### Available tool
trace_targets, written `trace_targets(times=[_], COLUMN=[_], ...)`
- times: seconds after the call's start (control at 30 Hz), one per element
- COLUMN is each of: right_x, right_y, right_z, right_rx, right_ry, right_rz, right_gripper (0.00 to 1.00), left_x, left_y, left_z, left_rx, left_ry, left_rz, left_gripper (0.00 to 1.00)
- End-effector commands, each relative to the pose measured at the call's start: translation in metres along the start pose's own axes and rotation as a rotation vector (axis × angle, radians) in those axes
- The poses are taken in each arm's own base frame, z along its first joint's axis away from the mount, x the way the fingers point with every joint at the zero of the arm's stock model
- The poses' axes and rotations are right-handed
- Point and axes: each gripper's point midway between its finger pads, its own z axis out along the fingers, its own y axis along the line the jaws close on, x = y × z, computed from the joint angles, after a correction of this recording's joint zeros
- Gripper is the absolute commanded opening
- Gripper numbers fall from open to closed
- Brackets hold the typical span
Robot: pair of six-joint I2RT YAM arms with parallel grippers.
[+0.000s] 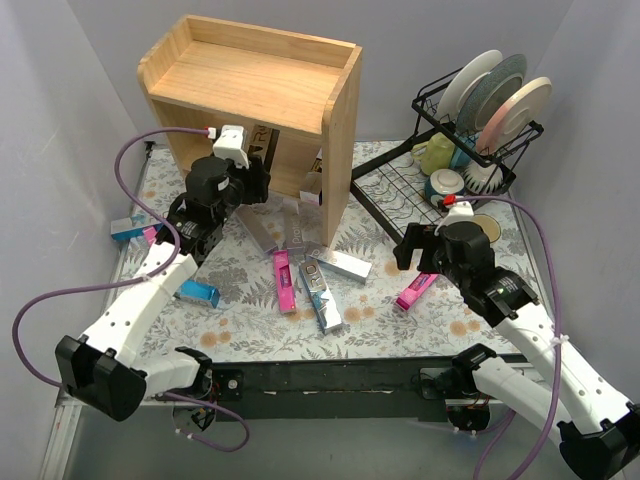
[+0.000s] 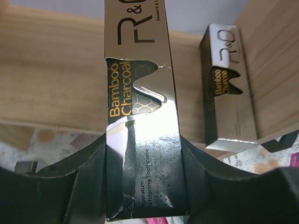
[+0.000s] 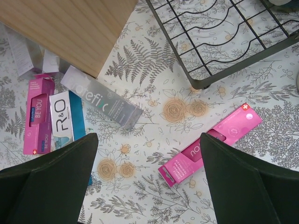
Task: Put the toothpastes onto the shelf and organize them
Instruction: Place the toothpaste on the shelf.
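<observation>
One floral table (image 1: 250,335) carries everything you are working with. The wooden shelf (image 1: 250,90) stands at its far left, its open bay facing the arms so boxes can go in from the front. The dish rack (image 1: 480,130) on the right has no part in your task.

Your left end effector (image 2: 142,154) is clamped on a silver charcoal toothpaste box (image 2: 140,116). It grips near the lower end and points the box at the shelf's back wall. I judge this leaves the top free to slide in beside the matching silver box (image 2: 229,93), which lies flat inside on the right.

Your right end effector (image 3: 149,182) hangs empty above the table with its jaws wide apart. A pink box (image 3: 210,144) lies flat below it, probably your next pick. A grey box (image 3: 103,100), an R&O box (image 3: 63,116) and a second pink box (image 3: 37,116) lie flat before the shelf.

From above, the left arm hides the held box and much of the bay. You cannot tell how near the box is to the shelf floor. Its top end is cut off in the wrist view.
</observation>
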Motion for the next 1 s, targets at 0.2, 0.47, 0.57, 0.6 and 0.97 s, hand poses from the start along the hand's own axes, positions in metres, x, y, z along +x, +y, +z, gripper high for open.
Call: trace_targets(times=[0.2,0.47,0.57,0.6,0.97], right_x=[-0.016,-0.012,-0.008,-0.007,-0.005], right_y=[0.01,0.016,0.016,0.016,0.024], right_z=[-0.001,-0.002,-0.002,-0.002,-0.005], right_rx=[-0.067,-0.135,-0.141,-0.142,-0.196], right_ry=[-0.097,-0.136,-0.13,-0.128,-0.136], right_rz=[-0.011,-0.037,-0.043,-0.04,-0.026], right_gripper=[0.99,0.98,0.98,0.98,0.98], left_x=[-0.021,-0.003,0.0,0.003,0.013], left_y=[-0.028,-0.042,-0.044,-0.044,-0.039], left_z=[0.038,0.048,0.05,0.051,0.057], left_rx=[0.149,0.232,0.246,0.246,0.22], left_ry=[-0.103,-0.146,-0.155,-0.149,-0.143], left_rz=[0.005,-0.058,-0.059,-0.057,-0.09], left_gripper=[0.3,0.37,0.38,0.38,0.6])
